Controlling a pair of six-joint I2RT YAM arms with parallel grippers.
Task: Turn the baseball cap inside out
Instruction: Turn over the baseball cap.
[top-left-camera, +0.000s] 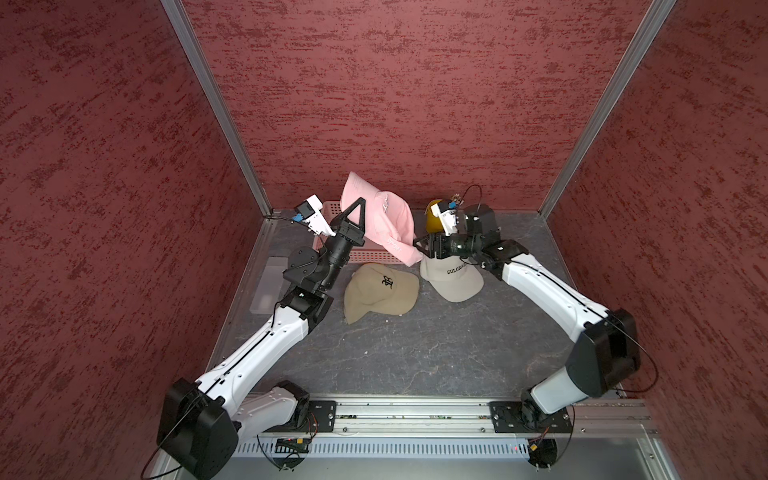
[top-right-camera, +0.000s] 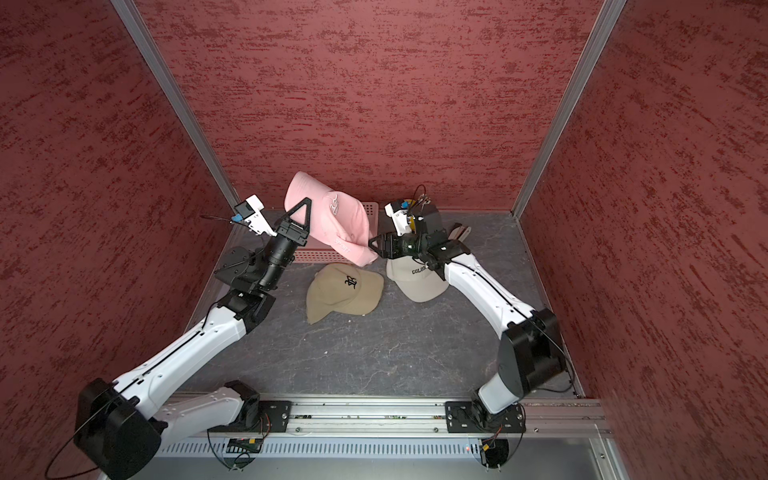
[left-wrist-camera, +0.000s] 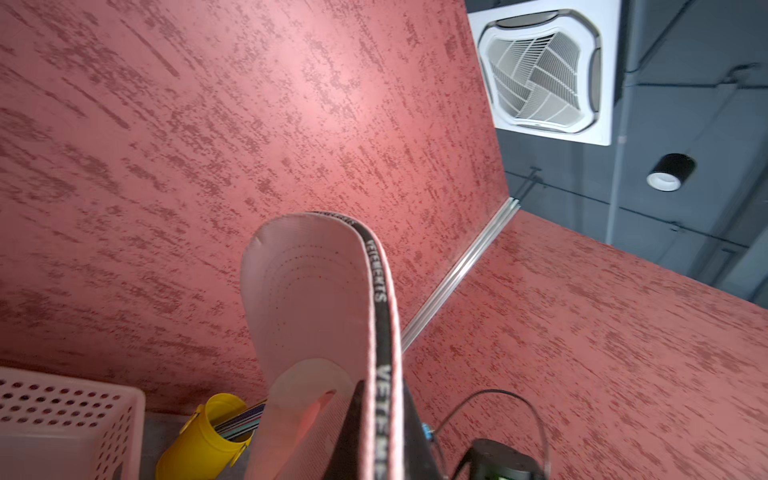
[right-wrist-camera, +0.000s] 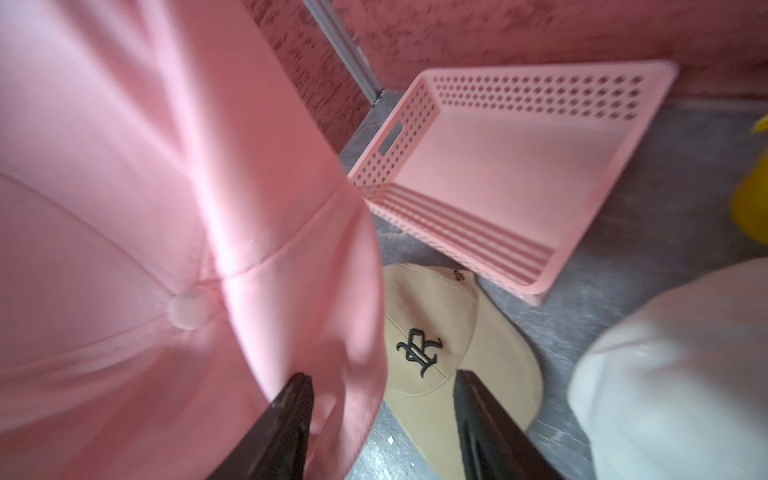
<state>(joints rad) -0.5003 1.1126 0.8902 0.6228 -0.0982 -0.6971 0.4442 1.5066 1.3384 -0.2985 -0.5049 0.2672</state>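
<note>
Above grey table (top-left-camera: 415, 357), before pink basket (right-wrist-camera: 540, 91), we see pink cap (top-left-camera: 390, 220) held aloft, crown outward, not yet inverted. Left gripper (top-left-camera: 360, 203) clamped on its rim beside brim; we judge this frees crown for pushing through. Right gripper (right-wrist-camera: 382, 399) jaws apart beside crown, holding nothing.

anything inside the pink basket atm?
Nothing visible: the right wrist view shows the pink basket floor bare. In both top views the raised pink cap covers most of it, so they can't confirm.
</note>
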